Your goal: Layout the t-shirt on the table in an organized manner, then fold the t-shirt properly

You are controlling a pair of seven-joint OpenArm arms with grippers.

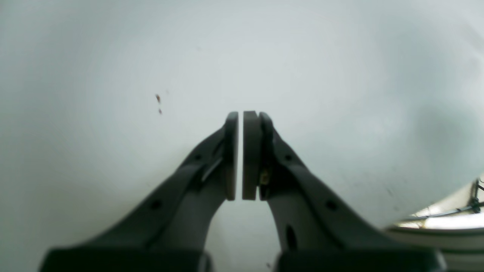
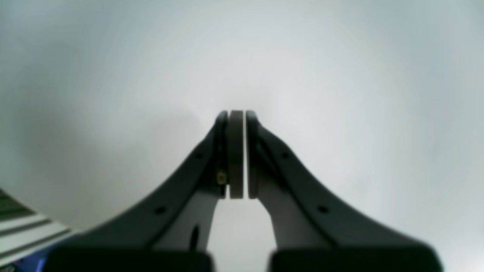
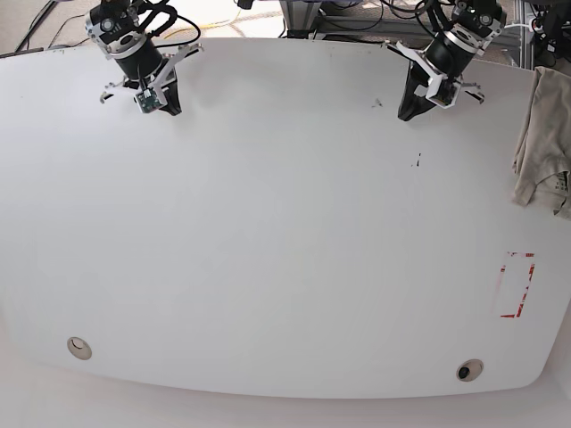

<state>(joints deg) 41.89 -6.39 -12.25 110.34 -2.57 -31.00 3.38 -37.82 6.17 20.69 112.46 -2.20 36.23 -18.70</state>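
The khaki-grey t-shirt lies bunched at the right edge of the white table, partly hanging off it. Neither wrist view shows it. My left gripper hangs over the far right part of the table, well left of the t-shirt, and is shut with nothing in it. Its pads almost touch above bare tabletop. My right gripper is over the far left part of the table, also shut and empty.
A red-outlined rectangle mark sits near the right front corner. Two small round holes lie along the front edge. Dark specks dot the table near my left gripper. Cables and frames run behind the far edge.
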